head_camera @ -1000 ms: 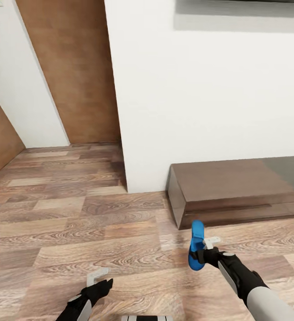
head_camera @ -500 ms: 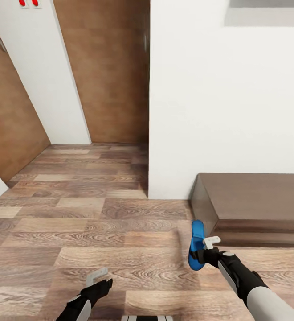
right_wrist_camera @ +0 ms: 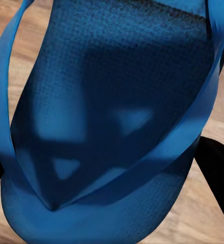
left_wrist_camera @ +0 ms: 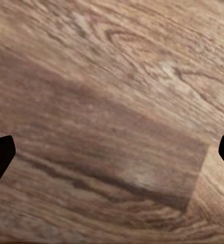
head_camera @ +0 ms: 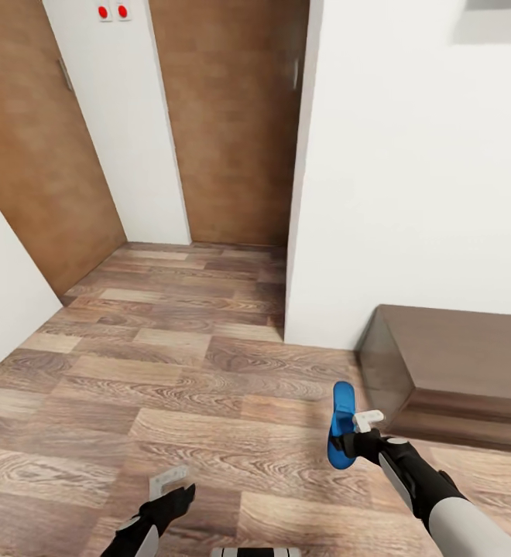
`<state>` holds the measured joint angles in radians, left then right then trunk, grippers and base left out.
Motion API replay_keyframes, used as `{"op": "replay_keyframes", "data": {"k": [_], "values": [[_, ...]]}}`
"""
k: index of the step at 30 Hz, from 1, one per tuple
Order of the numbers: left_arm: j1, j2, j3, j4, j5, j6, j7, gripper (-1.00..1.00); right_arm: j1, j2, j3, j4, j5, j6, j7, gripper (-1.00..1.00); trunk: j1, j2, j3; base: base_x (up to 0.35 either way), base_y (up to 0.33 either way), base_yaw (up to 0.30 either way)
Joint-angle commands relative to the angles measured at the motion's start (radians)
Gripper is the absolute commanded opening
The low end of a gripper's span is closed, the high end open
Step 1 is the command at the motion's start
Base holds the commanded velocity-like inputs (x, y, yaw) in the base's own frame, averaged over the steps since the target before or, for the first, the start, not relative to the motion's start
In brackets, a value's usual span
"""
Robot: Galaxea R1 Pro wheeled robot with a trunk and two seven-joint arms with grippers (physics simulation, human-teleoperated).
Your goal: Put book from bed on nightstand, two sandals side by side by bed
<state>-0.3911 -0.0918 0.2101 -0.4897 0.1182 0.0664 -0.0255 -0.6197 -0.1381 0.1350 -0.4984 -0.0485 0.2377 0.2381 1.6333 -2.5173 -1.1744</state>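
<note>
Blue sandal (head_camera: 341, 425) stands on edge, clamped in the right gripper (head_camera: 354, 435) at about five o'clock, above the wood-plank floor (head_camera: 209, 402). The right arm reaches forward, forearm low. At seven o'clock the left gripper (head_camera: 169, 483) hangs low, fingers apart, holding nothing. A carrying step, I judge; next comes finding the bed. Farther off, at three o'clock, sits a dark bench (head_camera: 457, 363); wooden doors (head_camera: 232, 116) at twelve.

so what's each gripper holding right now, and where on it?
The right gripper holds a blue sandal, pinched at its lower end so the sandal stands up off the floor. The left gripper is open and empty.
</note>
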Motion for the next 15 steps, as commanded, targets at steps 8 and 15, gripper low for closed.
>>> {"op": "replay_keyframes", "data": {"k": [8, 15], "values": [[0.0, 0.0, 0.0, 0.004, 0.0, -0.006, 0.0, 1.0, 0.0, 0.0, 0.0, 0.001, -0.001, 0.0, 0.0, -1.0, 0.0, 0.0, 0.0, 0.0, 0.0, 0.243], [0.0, 0.0, 0.0, 0.005, 0.0, -0.007, 0.0, 1.0, 0.0, 0.0, 0.001, 0.018, 0.002, -0.006, 0.0, -1.0, 0.0, 0.0, 0.0, 0.0, 0.0, 0.243]]}}
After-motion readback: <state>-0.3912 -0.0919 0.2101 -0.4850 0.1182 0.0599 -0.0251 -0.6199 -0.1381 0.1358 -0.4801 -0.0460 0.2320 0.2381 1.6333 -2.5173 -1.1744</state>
